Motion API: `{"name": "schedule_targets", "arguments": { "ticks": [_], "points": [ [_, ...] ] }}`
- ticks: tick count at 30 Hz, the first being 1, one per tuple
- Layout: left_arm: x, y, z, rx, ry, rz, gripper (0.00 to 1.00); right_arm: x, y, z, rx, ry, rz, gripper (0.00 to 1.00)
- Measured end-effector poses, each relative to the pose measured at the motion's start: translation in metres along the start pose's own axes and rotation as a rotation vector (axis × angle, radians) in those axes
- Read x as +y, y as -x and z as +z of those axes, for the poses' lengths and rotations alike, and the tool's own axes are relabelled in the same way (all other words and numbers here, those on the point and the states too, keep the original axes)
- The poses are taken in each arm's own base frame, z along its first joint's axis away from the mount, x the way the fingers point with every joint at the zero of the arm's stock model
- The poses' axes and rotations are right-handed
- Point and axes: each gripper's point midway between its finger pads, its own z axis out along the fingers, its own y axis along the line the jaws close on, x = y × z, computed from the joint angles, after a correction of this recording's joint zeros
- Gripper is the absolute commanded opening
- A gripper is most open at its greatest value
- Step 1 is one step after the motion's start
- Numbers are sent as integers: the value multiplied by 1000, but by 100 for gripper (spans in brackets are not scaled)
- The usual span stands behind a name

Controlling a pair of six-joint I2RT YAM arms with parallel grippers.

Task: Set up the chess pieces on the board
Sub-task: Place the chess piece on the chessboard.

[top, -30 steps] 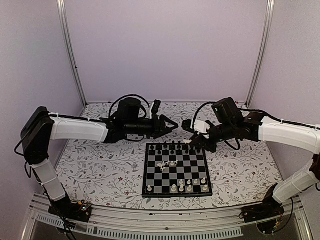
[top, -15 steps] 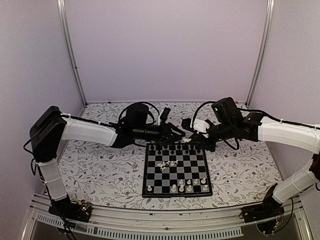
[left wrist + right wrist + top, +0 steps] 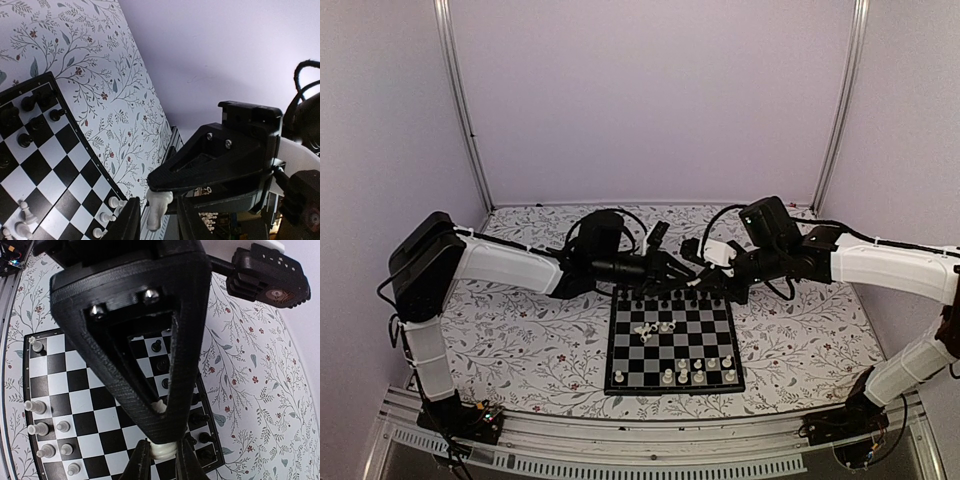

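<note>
The board (image 3: 608, 352) lies at the table's centre. Black chess pieces (image 3: 665, 295) stand on its far rows, cream ones (image 3: 698, 372) on its near rows, and a few cream pieces (image 3: 650, 328) lie tipped near the middle. My two grippers meet above the board's far edge. My right gripper (image 3: 706, 289) (image 3: 164, 462) is shut on a cream piece (image 3: 163, 451). My left gripper (image 3: 691, 283) (image 3: 160, 220) is open, its fingers on either side of the same piece (image 3: 157, 210) with small gaps. The board also shows in the left wrist view (image 3: 50, 165) and the right wrist view (image 3: 90, 400).
A floral cloth (image 3: 520, 340) covers the table. Metal posts (image 3: 465, 110) (image 3: 840, 110) stand at the back corners against purple walls. A slotted rail (image 3: 640, 455) runs along the near edge by the arm bases.
My left arm has reached right and a little down, bringing its open fingers around the cream piece. My right gripper has stayed almost still, holding the piece.
</note>
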Motion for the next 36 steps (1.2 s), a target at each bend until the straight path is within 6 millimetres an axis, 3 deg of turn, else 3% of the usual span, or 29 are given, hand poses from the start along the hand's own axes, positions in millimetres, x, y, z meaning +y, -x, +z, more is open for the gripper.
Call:
{"name": "schedule_targets", "arguments": {
  "ticks": [13,17,22,25,31,36],
  "points": [
    [1,0,0,1,2,-11,1,-2,-2,1,10,-13,4,12],
    [0,0,0,0,2,-5,0,-3,-2,1,9,-14,7,42],
    [-8,9,4,7,30,70,0,-6,-2,-1,-13,-6,22,67],
    [-13,21,5,4,87,146,0,-20,-9,-14,-46,-6,75,69],
    [-5,29,-2,43,277,298,0,-82,-25,-68,-135,-141,215,70],
    [-3,13,-5,133,413,446,0,-96,-38,-70,-124,-166,285,70]
  ]
}}
